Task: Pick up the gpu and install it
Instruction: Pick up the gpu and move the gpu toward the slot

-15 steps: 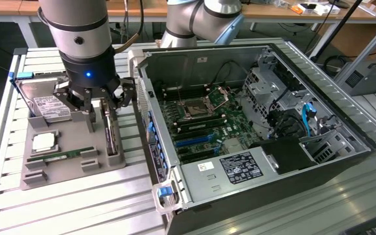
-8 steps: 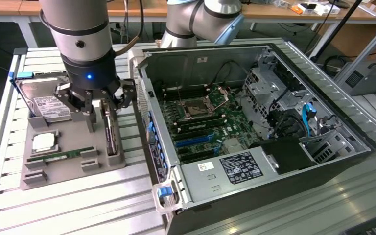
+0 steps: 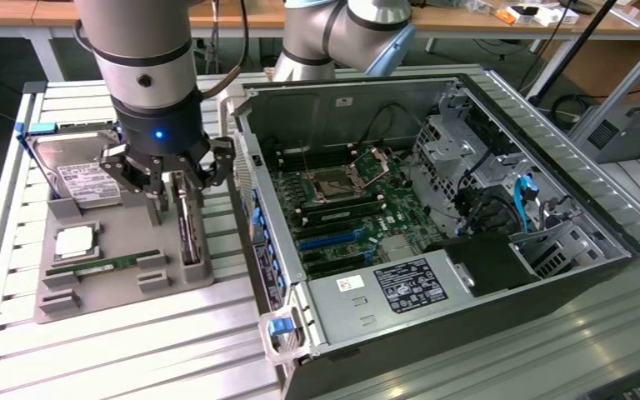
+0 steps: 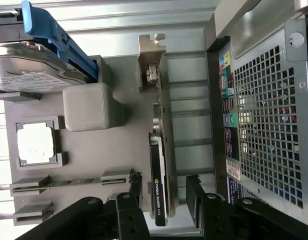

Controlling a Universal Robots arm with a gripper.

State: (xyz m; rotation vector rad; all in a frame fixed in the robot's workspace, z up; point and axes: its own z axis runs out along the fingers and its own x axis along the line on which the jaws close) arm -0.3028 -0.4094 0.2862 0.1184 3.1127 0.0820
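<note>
The gpu point(image 3: 191, 233) is a thin dark card standing on its edge in a slot of the grey fixture tray point(image 3: 131, 287), just outside the open computer case point(image 3: 432, 217). In the wrist view the gpu point(image 4: 161, 150) has a black face and a silver bracket point(image 4: 150, 55) at its far end. My gripper point(image 3: 176, 196) hangs directly over the card. It is open point(image 4: 164, 177), with one black finger point(image 4: 135, 182) on each side of the card's near end and a small gap on both sides.
On the same tray lie a silver hard drive point(image 3: 81, 179) with a blue rail, a square processor point(image 3: 76, 242) and a green RAM stick point(image 3: 103, 265). The case lies open with its motherboard and blue expansion slots point(image 3: 332, 242) showing. Its rear wall point(image 4: 264, 125) stands close beside the card.
</note>
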